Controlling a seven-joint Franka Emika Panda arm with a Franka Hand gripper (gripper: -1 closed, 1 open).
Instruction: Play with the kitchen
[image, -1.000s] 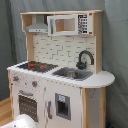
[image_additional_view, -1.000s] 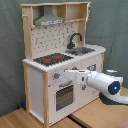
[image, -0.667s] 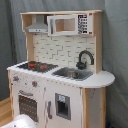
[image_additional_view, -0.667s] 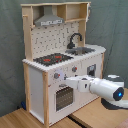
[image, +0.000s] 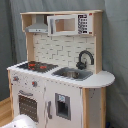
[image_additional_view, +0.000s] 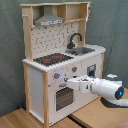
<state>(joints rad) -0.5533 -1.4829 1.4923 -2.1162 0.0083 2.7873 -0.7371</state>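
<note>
The kitchen (image: 65, 95) is a white and light-wood toy unit with a black-red stovetop (image: 36, 65), black faucet (image: 84, 59), sink (image: 72, 74), grey hood (image: 37, 27) and windowed oven door (image: 29, 105). In the second exterior view the kitchen (image_additional_view: 37, 85) stands left of centre. My white arm reaches in from the second exterior view's right. My gripper (image_additional_view: 70, 83) is right in front of the lower cabinet, just above the oven door (image_additional_view: 62, 97) and beside a knob (image_additional_view: 56, 76). A white blur of the arm (image: 20, 121) shows at the first exterior view's bottom left.
A toy microwave (image: 67, 24) sits on the top shelf. A grey curtain (image: 115, 50) hangs behind the kitchen. The unit stands on a wooden surface (image_additional_view: 20, 120) with a seam running below my arm.
My arm has dipped slightly, keeping the gripper at the kitchen's front panel. The kitchen itself has not moved.
</note>
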